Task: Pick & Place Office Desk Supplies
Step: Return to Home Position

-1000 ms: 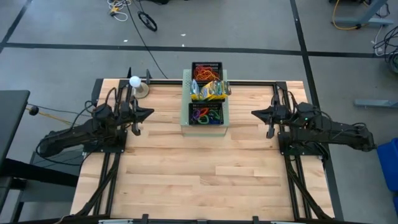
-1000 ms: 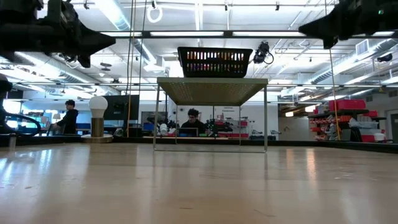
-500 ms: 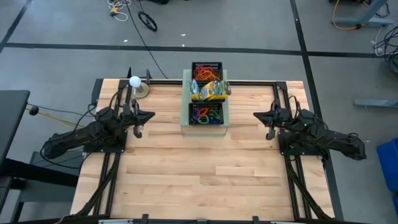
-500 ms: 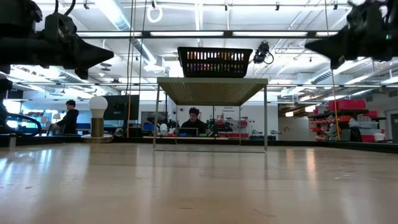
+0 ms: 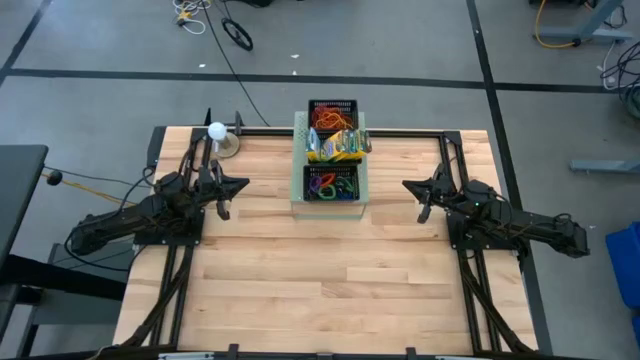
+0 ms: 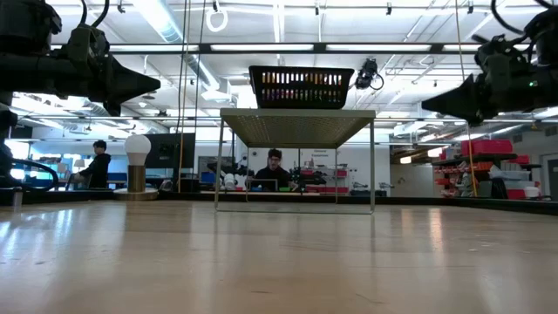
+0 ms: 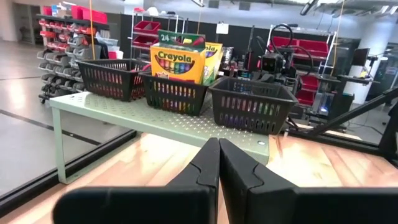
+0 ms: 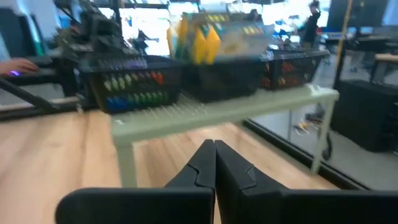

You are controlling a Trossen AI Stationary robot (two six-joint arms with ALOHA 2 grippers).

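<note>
My left pincer (image 5: 236, 184) is clenched on nothing, fingers (image 7: 204, 169) pressed flat together. It hovers above the bench (image 5: 330, 285) near its left edge. The right pincer (image 5: 411, 187) hovers near the right edge, also clenched and empty. Both point inward across the pale wood planking.

Beyond the back edge I see a grey floor (image 5: 400, 40) crossed by dark tape lines and cables. The low view shows a workshop with ceiling strip lights and racks of red bins (image 6: 482, 146). A person (image 6: 273, 167) is seated beyond the back edge.

Between the pincers, well apart from each, a pale-green perforated shelf (image 5: 298, 172) stands at the middle of the back edge. It carries three black mesh trays (image 7: 250, 107) in a row running back to front. Rubber bands (image 5: 327, 120) fill the rearmost tray (orange, red) and the frontmost (purple, green, blue). The yellow-and-green crayon boxes (image 5: 338, 148) sit in the middle one.

A white light bulb on its stand is near the back-left corner, behind my left pincer.
</note>
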